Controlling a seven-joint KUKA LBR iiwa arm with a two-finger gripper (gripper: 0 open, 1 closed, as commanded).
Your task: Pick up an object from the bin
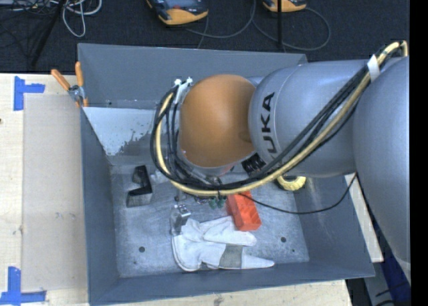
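Note:
My gripper [180, 216] hangs below the arm's wrist over the middle of the bin floor, and most of it is hidden by the wrist. Its lower end sits at the top left edge of a white work glove [215, 244] that lies flat near the bin's front wall. A red block [243, 211] lies just right of the gripper, touching the glove's upper edge. To the left, a black angular piece [140, 186] rests on the floor, apart from the gripper.
A yellow object [293, 182] peeks out from under the arm at the bin's right side. The arm and its cables cover the back and right of the bin. Bare floor shows at the front left.

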